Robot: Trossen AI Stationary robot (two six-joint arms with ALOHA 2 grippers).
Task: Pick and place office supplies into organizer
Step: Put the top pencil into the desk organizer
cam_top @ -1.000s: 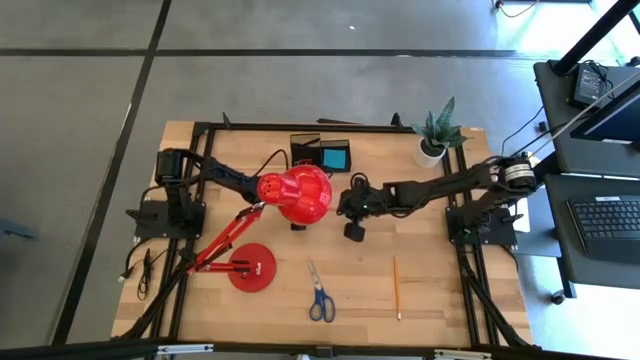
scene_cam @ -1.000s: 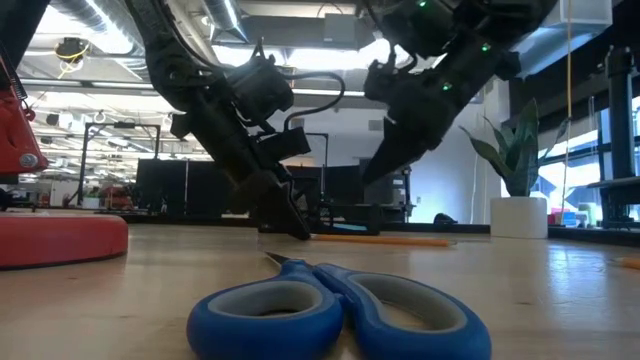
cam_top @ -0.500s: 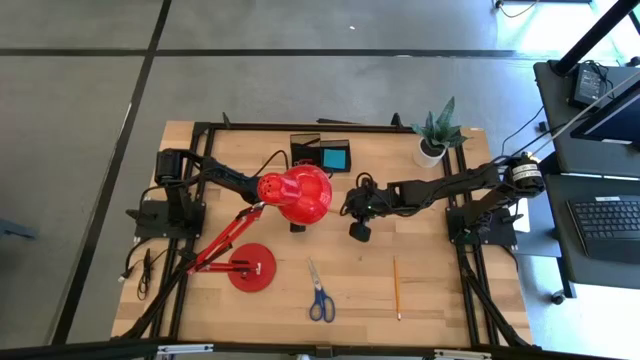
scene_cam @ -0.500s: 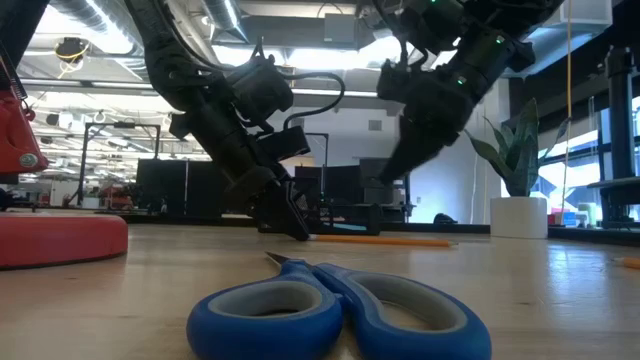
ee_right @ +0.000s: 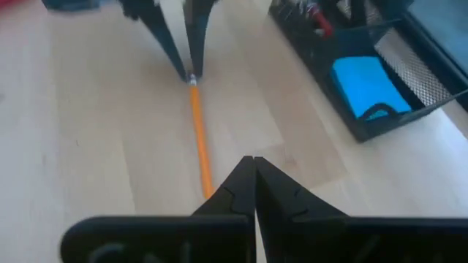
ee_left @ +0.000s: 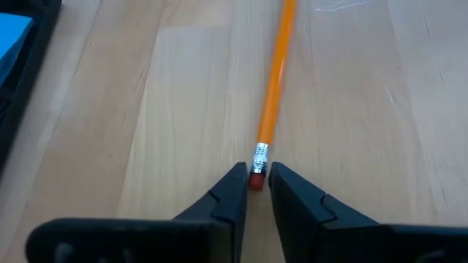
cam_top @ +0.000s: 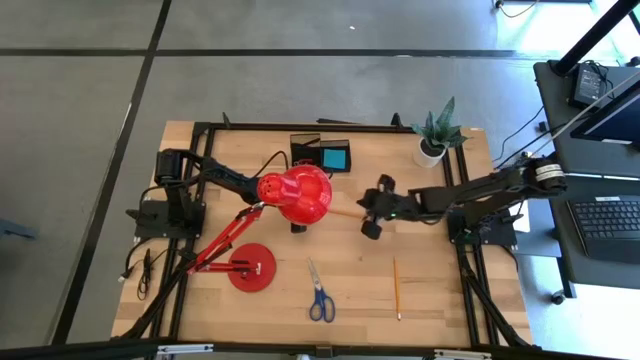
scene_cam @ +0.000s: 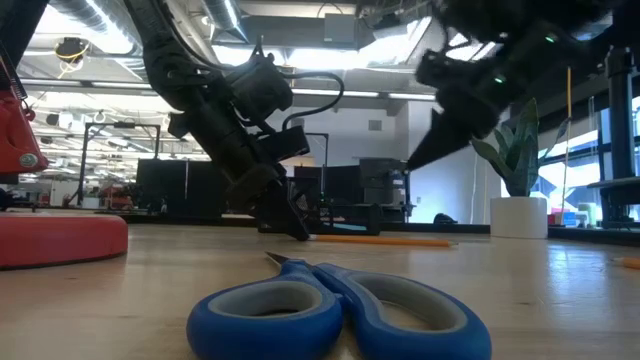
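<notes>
An orange pencil [cam_top: 345, 212] lies flat on the table between the two grippers; it also shows in the low view [scene_cam: 380, 240]. My left gripper [ee_left: 257, 174] reaches out from under the red lamp head and is partly open around the pencil's eraser end. My right gripper [ee_right: 254, 164] is shut and empty. It hangs above the table [scene_cam: 440, 150], over the pencil's pointed end [ee_right: 207, 183]. The black organizer [cam_top: 322, 155], with a blue block [ee_right: 369, 84] inside, stands at the far edge. Blue-handled scissors [cam_top: 318, 292] and a second pencil [cam_top: 396, 287] lie near the near edge. My left gripper has the pencil's eraser end [ee_left: 257, 180] between its two fingertips. The fingers slant down from the table's left side and lie along the pencil. The pencil rests flat on the table, pointing away from the fingers toward the right gripper.
The red desk lamp's head [cam_top: 300, 193] hangs over my left gripper, and its round base [cam_top: 252, 267] sits near the left front. A potted plant [cam_top: 432, 140] stands at the far right. Bare wood lies between the scissors and the organizer.
My right gripper has moved toward the table's right edge and risen, drawing away from the lamp head and uncovering the orange pencil on the table. The left gripper and the pencil have stayed where they were.
</notes>
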